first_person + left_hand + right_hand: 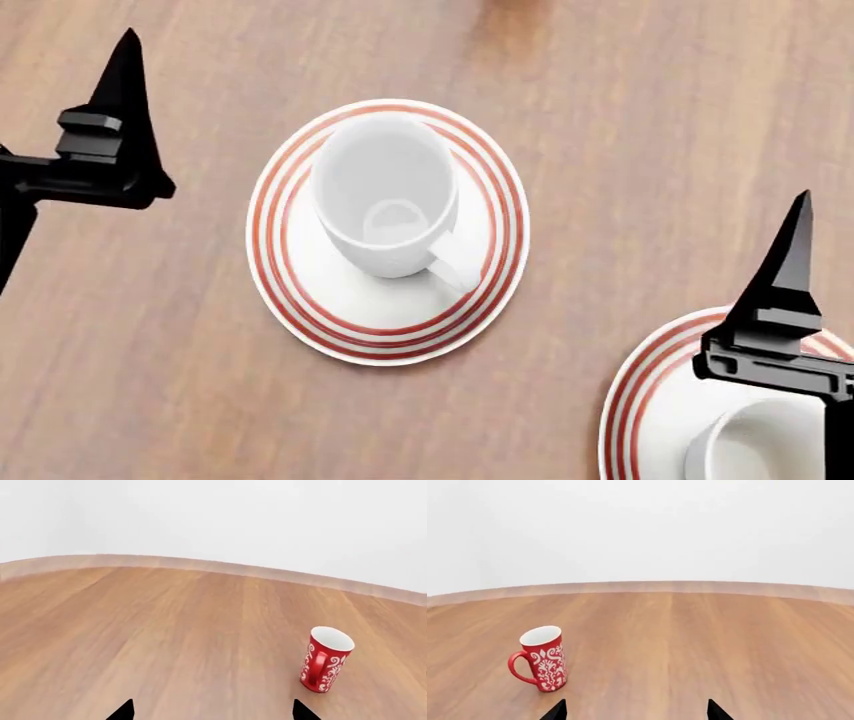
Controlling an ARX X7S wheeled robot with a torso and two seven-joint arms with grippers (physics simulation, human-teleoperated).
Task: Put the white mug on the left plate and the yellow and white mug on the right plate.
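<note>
The white mug (pixel 384 195) stands upright on the left plate (pixel 300 300), its handle toward the lower right. The right plate (pixel 647 400) is cut off at the bottom right corner and carries a mug (pixel 754 445) of which only a white rim and inside show, so I cannot tell whether it is the yellow and white mug. My left gripper (pixel 210 712) is open and holds nothing; in the head view it hangs left of the left plate. My right gripper (pixel 635 712) is open and holds nothing; in the head view it hangs over the right plate.
A red mug with a white floral pattern (pixel 325 660) (pixel 542 659) stands upright on the wooden table (pixel 641 150), ahead of both grippers and between them. The table's far edge (pixel 667 586) runs in front of a plain white wall.
</note>
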